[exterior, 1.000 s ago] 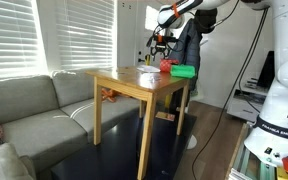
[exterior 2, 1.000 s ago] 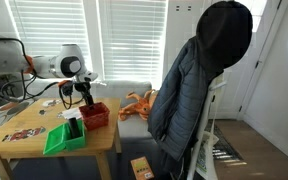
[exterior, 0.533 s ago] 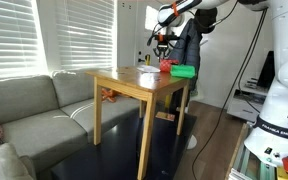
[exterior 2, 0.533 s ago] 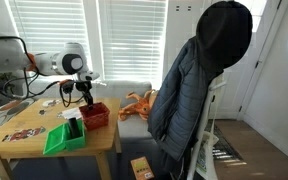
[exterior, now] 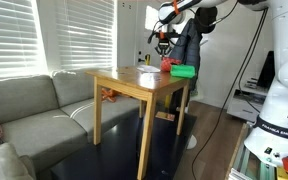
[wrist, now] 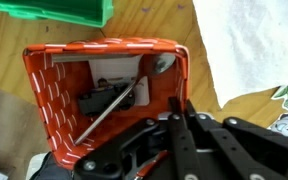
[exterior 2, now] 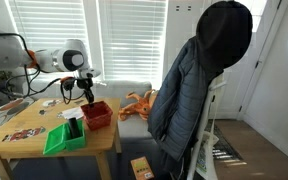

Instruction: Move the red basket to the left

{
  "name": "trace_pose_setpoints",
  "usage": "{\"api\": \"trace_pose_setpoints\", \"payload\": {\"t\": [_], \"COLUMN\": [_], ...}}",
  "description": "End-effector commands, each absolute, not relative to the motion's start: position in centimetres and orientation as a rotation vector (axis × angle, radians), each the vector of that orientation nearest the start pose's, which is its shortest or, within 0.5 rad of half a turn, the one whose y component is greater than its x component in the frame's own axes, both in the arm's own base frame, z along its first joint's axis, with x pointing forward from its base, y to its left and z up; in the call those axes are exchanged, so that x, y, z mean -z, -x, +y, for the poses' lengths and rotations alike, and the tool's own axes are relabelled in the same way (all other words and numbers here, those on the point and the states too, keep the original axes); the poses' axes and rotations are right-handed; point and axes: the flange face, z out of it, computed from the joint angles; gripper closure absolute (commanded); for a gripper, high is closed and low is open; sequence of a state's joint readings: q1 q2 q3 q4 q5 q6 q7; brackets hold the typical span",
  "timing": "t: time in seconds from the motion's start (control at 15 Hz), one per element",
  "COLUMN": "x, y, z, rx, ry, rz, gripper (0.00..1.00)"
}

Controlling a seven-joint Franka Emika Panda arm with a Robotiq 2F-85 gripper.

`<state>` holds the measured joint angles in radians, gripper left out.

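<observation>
Window blinds are backing a wooden table [exterior 2: 102, 140], with a green object [exterior 2: 62, 135] lying leftmost. Next, the gripper [exterior 2: 85, 98] is down at the rim of the red basket [exterior 2: 97, 116], which is sitting at its 5 o'clock by the table's corner; how far its jaws are standing apart, I cannot tell.

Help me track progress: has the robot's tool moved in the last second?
Yes: the tool rose slightly, judged against the green plastic object beside it.
</observation>
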<state>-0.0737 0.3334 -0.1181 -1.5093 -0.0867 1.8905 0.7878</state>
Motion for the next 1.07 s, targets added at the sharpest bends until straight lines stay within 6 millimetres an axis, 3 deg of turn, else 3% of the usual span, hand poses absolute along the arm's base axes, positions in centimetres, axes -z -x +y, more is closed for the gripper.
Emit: {"api": "trace_pose_setpoints", "payload": {"t": [0.0,0.6,0.87,1.0], "x": [-51.7,-61.8,-63.4,-63.5], "y": [-65.4,-65.0,-64.2,-64.1], "z": [-12.3,-9.4,-6.5,-5.1], "rx": [0.181,0.266,0.113,0.06], "ry": [2.904,2.93,2.868,2.798], "rz": [1.499,1.518,1.619,1.783], "gripper": [0.99,0.99,0.99,0.99]}}
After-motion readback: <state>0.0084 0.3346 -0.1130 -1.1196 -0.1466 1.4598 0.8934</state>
